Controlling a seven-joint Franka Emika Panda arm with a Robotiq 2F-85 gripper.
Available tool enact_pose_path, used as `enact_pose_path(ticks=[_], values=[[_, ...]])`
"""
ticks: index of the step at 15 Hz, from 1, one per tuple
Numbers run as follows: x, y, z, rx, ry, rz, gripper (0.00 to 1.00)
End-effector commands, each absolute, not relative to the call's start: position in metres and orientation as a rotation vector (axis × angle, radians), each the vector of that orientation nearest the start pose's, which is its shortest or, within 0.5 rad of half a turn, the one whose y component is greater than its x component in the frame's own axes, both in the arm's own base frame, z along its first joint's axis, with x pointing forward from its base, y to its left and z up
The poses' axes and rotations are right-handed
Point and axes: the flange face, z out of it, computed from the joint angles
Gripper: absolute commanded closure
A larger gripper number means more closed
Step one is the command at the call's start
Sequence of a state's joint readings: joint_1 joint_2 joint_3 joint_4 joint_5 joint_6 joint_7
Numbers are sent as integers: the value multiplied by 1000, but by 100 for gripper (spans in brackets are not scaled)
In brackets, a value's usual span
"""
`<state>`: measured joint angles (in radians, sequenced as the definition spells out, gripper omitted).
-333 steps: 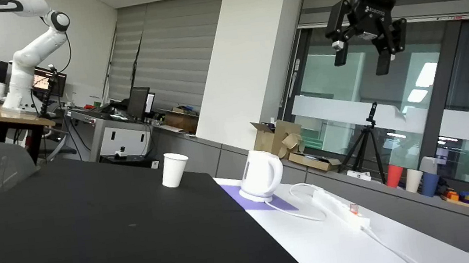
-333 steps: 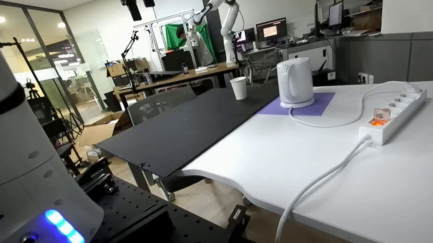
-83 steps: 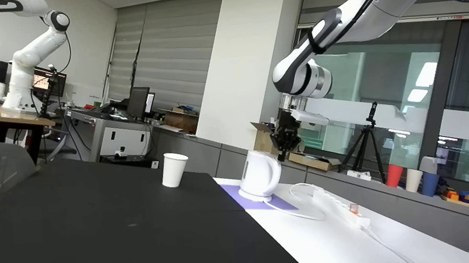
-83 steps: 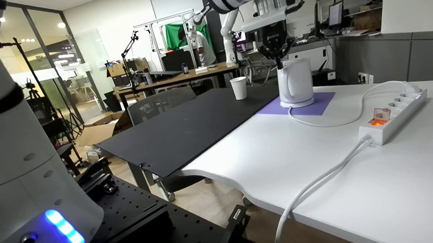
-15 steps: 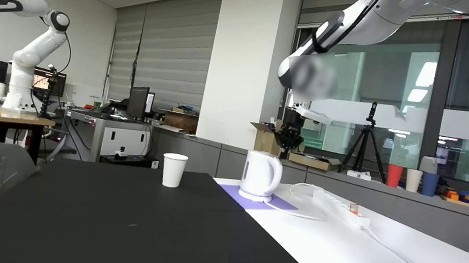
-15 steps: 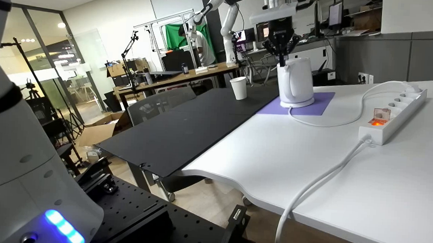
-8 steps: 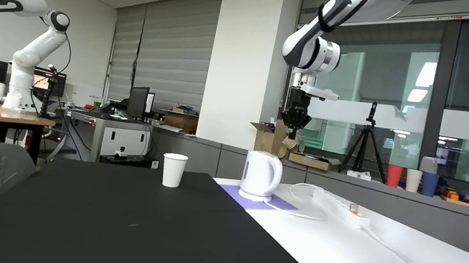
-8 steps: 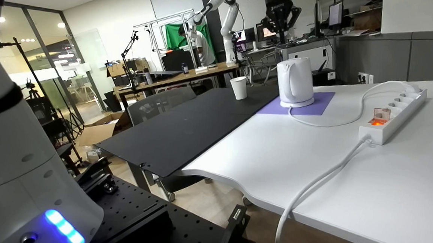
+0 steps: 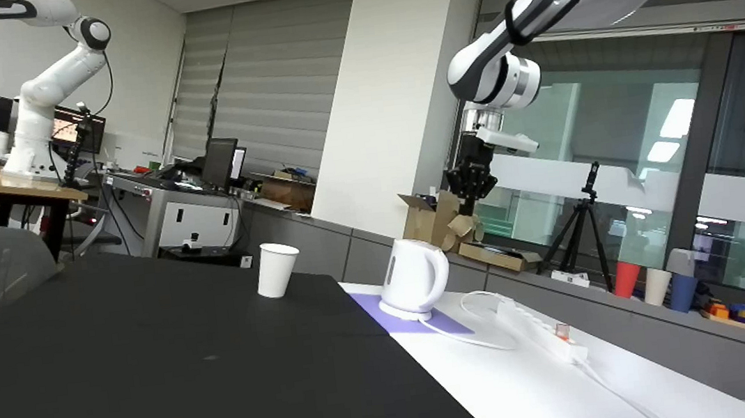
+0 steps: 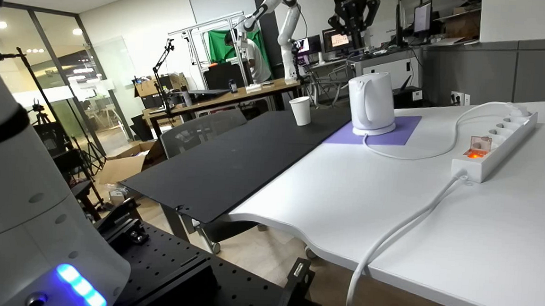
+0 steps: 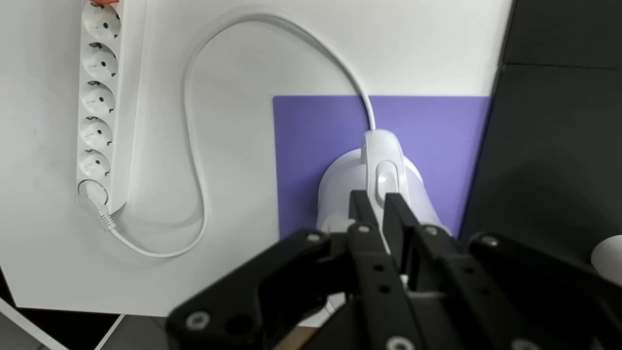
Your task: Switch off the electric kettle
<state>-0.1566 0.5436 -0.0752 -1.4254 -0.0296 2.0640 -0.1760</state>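
Observation:
The electric kettle [image 9: 414,278] is white and stands upright on a purple mat [image 10: 406,128] in both exterior views. Its handle, seen from above in the wrist view, carries a raised oval button [image 11: 387,178]. My gripper [image 10: 357,41] hangs above the kettle, clear of it, pointing down. From the wrist camera, the gripper [image 11: 378,198] lines up over the handle just behind the button, partly covering the kettle's lid side. A narrow gap separates its two fingers, with nothing held between them.
A white power strip [image 10: 502,141] with a lit orange switch [image 10: 476,155] lies on the white table, joined to the kettle by a looping cord [image 11: 194,141]. A white paper cup [image 9: 277,269] stands on the adjoining black surface [image 9: 187,370].
A second ago the fingertips were down at the top of the kettle's handle. The gripper has since risen away from it, and its fingertips look slightly parted. The kettle stays in place.

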Motion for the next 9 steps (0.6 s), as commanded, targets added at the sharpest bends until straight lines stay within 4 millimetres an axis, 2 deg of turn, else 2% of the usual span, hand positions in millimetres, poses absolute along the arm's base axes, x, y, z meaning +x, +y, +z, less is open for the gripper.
enact_pose_path(ticks=[1, 9], values=[[700, -155, 406, -3256, 104, -143, 54], [700, -155, 407, -3264, 116, -155, 0]])
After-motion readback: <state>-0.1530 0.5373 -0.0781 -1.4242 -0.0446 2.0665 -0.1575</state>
